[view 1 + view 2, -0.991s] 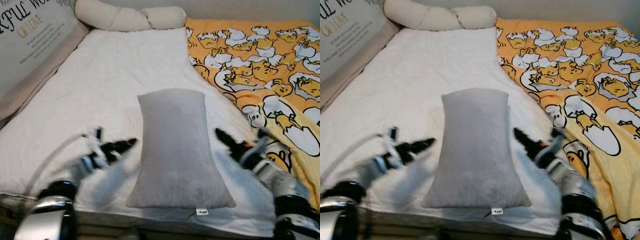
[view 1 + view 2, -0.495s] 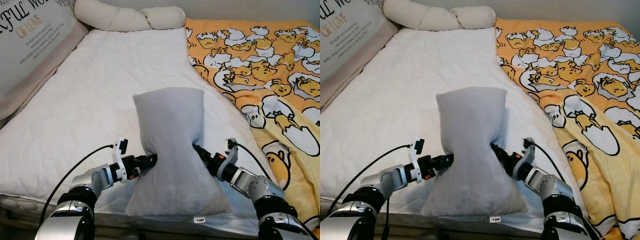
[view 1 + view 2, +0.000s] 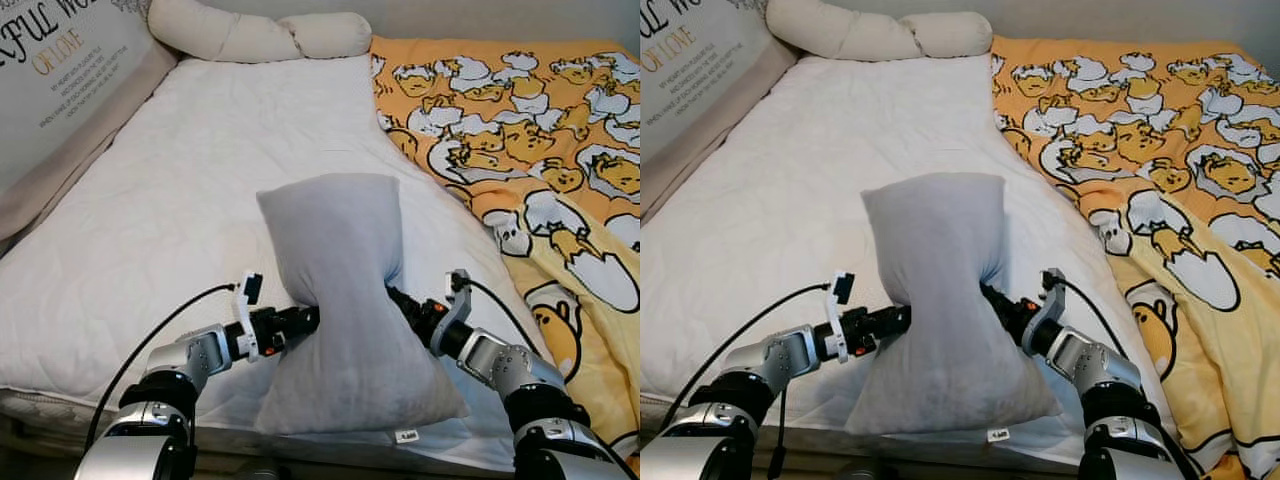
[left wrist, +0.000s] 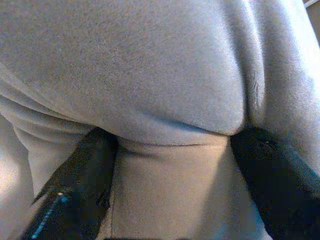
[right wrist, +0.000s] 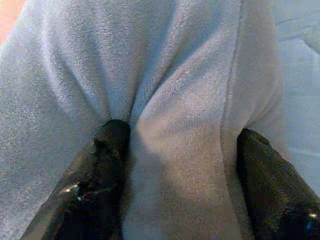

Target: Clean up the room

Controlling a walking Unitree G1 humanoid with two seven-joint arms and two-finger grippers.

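A grey pillow (image 3: 340, 240) lies lengthwise on the white mattress (image 3: 190, 170), near the bed's front edge. Its middle is pinched into a waist and its upper half lies on the mattress, turned slightly left. My left gripper (image 3: 300, 322) presses into the pillow's left side and my right gripper (image 3: 397, 300) presses into its right side. In the left wrist view the black fingers (image 4: 75, 190) are spread wide with a bulge of pillow fabric (image 4: 165, 75) between them. In the right wrist view the fingers (image 5: 100, 170) stand just as wide around a fold of the pillow (image 5: 175, 100).
An orange blanket with cartoon egg prints (image 3: 520, 130) covers the bed's right half. A cream bolster (image 3: 250, 35) lies along the far end. A lettered cushion (image 3: 60, 70) leans along the left side. The mattress edge (image 3: 200, 420) runs just below my arms.
Both grippers came inward from the sides and pressed into the pillow. Its middle has been squeezed narrow, and its upper half has turned left.
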